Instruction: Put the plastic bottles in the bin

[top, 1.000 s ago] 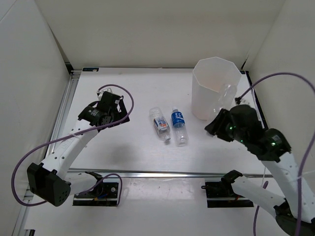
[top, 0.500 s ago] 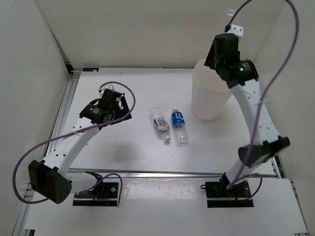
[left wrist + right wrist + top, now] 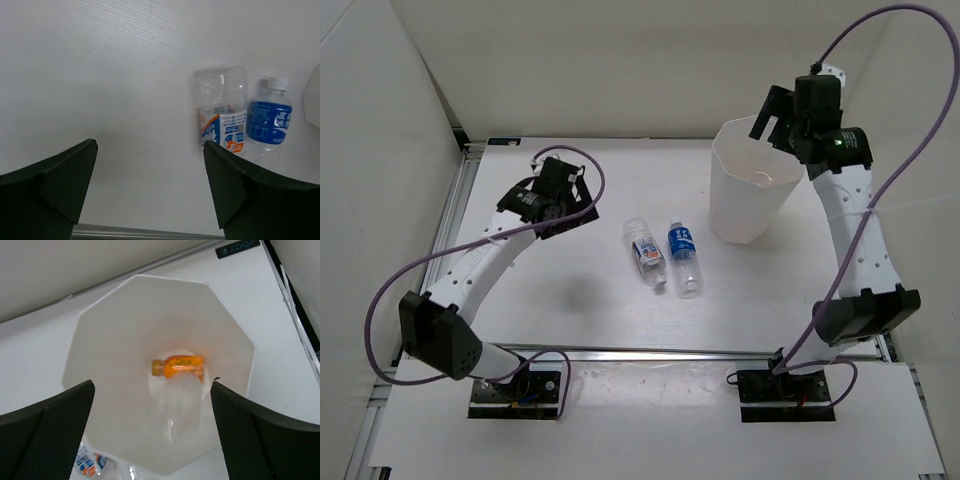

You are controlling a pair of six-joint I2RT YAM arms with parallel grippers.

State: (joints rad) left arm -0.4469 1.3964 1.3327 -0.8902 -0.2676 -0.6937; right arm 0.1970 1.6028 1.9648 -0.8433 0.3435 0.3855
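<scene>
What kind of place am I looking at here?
Likely a robotics lab test cell: white walls box in the table, two cabled arms are bolted at its edge, bottles staged beside a bin.

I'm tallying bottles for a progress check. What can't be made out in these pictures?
- Clear bottle in the bin: right wrist view, only a faint blur beside the orange bottle.
- Bin contents, top view: too small.
- Blue-label bottle: left wrist view, base hidden by the left claw.
</scene>
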